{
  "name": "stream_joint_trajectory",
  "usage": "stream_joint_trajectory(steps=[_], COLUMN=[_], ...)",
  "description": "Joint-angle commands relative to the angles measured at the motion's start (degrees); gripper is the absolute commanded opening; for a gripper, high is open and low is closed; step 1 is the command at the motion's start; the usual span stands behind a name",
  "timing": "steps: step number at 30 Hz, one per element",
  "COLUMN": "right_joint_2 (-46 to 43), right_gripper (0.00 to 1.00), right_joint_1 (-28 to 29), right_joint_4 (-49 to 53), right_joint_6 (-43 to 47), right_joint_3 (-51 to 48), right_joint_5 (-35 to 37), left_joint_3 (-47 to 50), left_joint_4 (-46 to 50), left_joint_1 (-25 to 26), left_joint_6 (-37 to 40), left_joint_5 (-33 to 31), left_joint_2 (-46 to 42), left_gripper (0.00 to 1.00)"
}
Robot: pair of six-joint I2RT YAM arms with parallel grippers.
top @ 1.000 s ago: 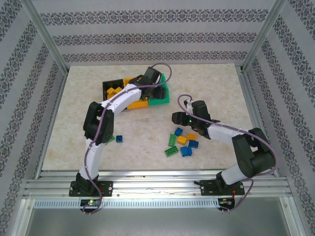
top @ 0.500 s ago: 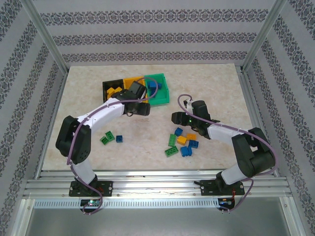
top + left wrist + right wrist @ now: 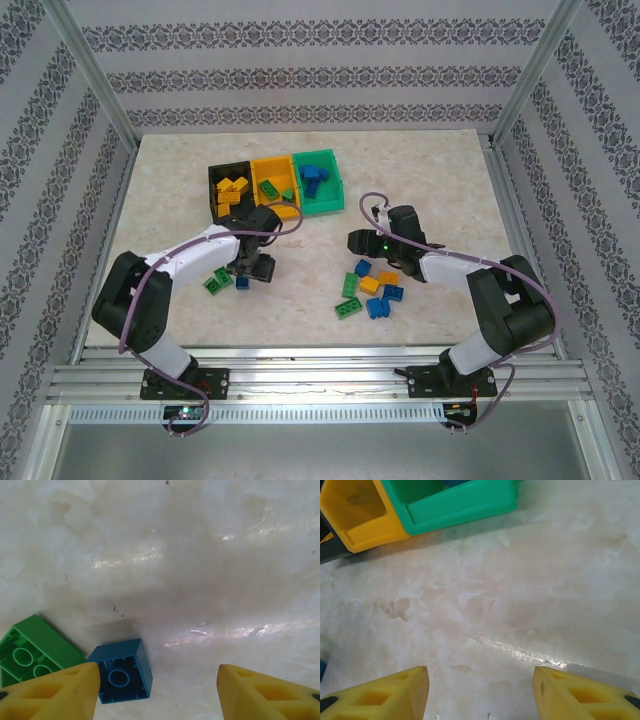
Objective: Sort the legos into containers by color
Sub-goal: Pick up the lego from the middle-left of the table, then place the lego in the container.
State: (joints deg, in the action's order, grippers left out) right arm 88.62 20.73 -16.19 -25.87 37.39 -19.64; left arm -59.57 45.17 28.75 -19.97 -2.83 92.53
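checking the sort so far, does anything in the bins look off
Yes: the green bin holds blue bricks and the black bin holds yellow-orange bricks, so brick colours don't match their bins. No bin looks tipped or damaged.

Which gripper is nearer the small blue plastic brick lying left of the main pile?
Left. The left gripper hangs directly over the blue brick; the right gripper is well off to its right, near the brick pile.
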Motion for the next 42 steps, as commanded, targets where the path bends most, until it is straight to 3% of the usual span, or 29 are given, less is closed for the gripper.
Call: stream_joint_trajectory(steps=[1, 5, 17, 20, 24, 26, 35, 42], right_joint_2=[1.0, 0.8, 0.7, 0.7, 0.6, 0.7, -0.7, -0.8], right_gripper=[0.58, 0.58, 0.57, 0.57, 0.57, 0.57, 0.57, 0.57], right_joint_1=[-0.5, -0.5, -0.5, -0.5, -0.5, -0.6, -1.3, -2.2], right_joint_4=[-1.3, -1.1, -1.0, -0.8, -1.2, -0.7, -0.3, -0.8], right_joint_6=[-0.8, -0.4, -0.6, -0.5, -0.5, -0.4, 0.3, -0.1], right_joint_3=[1.3, 1.2, 1.2, 1.4, 1.1, 1.4, 0.7, 0.3], right_joint_5=[-1.1, -0.8, -1.2, -1.3, -1.0, -1.1, 0.4, 0.2], left_joint_3=[0.1, 2.3, 6.9, 7.2, 5.3, 4.5, -5.8, -26.5], left_joint_4=[3.3, 1.8, -2.4, -4.7, -5.4, -6.5, -17.2, -11.7], left_joint_1=[-0.6, -0.9, -2.9, -2.9, -2.8, -2.8, -2.7, -2.7], left_joint_6=[-1.4, -3.0, -6.1, -5.9, -5.2, -4.7, -5.0, -0.6], left_joint_5=[-0.9, -4.3, 1.1, 3.3, 6.0, 7.6, 14.6, 16.8], left_joint_2=[2.5, 1.0, 0.5, 1.1, 3.2, 3.8, 9.9, 19.9], left_gripper=[0.62, 0.61, 0.59, 0.54, 0.37, 0.34, 0.3, 0.31])
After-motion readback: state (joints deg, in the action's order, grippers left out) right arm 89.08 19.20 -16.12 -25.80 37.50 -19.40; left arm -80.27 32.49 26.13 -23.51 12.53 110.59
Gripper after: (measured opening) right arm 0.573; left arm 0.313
